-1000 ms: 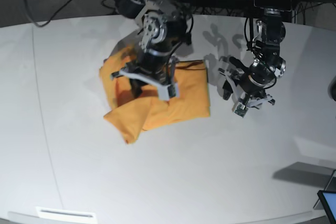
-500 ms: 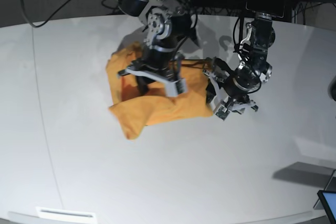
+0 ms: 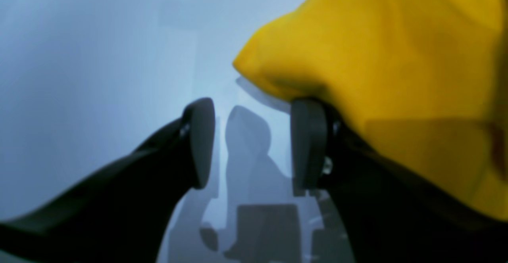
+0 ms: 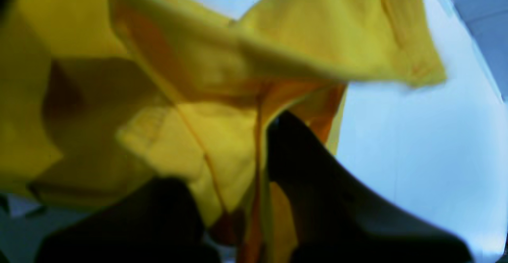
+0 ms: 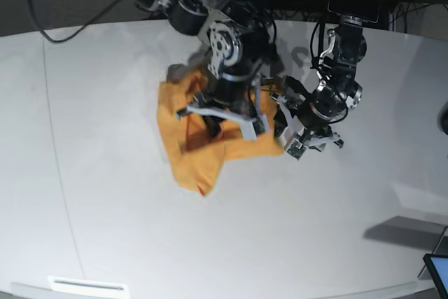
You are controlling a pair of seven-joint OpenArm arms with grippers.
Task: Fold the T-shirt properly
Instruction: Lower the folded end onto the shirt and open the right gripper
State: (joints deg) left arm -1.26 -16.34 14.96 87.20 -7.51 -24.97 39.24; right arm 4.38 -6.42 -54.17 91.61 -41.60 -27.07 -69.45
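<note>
Orange-yellow T-shirt (image 5: 183,146) bunched and partly lifted on the white bench (image 5: 105,229), just past its middle toward 12 o'clock.

The cloth is plain and rumpled, with layers overlapping and a loose point hanging toward 6 o'clock in the base view. That view shows the whole heap and both arms over it: the right tool (image 5: 222,118) sits on the shirt's upper side, the left tool (image 5: 299,131) at its 3 o'clock edge. Only the right wrist view shows the grip: the right tool (image 4: 238,199) is closed tight on a seamed fold, with hems and darker inner layers around it. Only the left wrist view shows the left tool (image 3: 252,144) standing well open and empty, with one finger (image 3: 307,144) against the shirt's rounded edge and bare bench between the fingers.
</note>
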